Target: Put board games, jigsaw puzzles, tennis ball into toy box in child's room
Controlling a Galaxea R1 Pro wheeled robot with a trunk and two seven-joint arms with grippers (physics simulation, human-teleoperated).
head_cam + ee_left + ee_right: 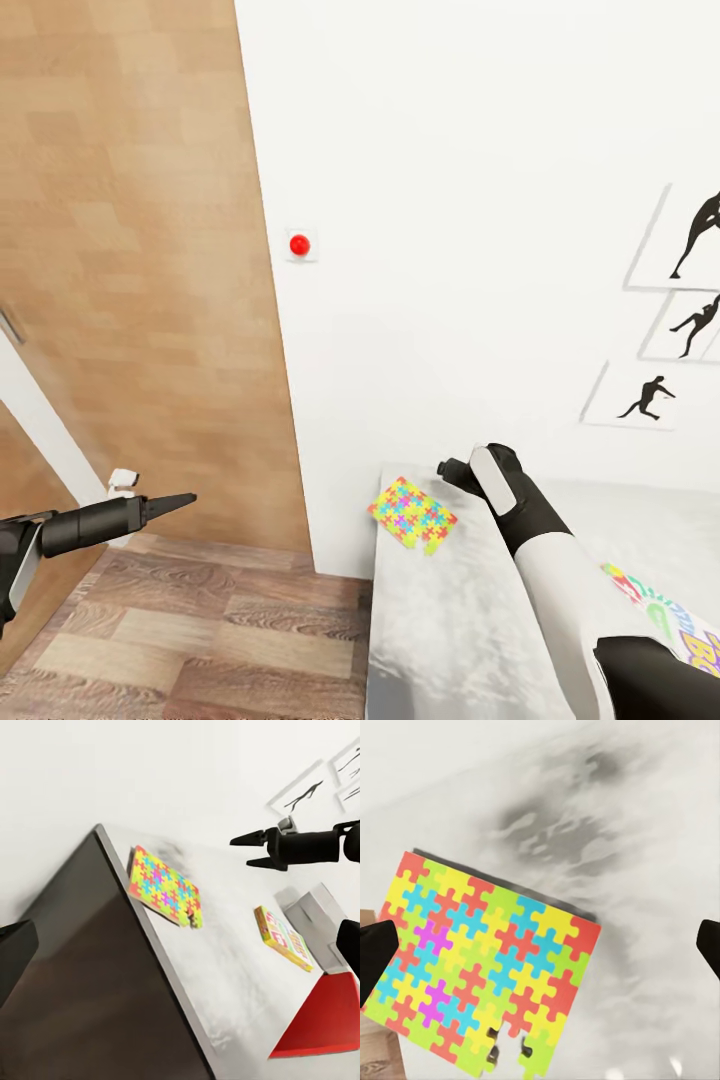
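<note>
Right wrist view puts the jigsaw puzzle (484, 967) flat on the table (645, 870) at its end edge, with our right gripper (251, 849) spread wide, empty, hovering apart from it — one fingertip (375, 960) sits over the puzzle's edge, the other well off to the table side. We judge the next step is a centred descent — straddling one puzzle edge, since a thin flat square will likely need sliding past the table edge for a grip.

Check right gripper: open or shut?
Open. The right gripper shows two spread fingertips with nothing between them, above the table just past the jigsaw puzzle.
</note>
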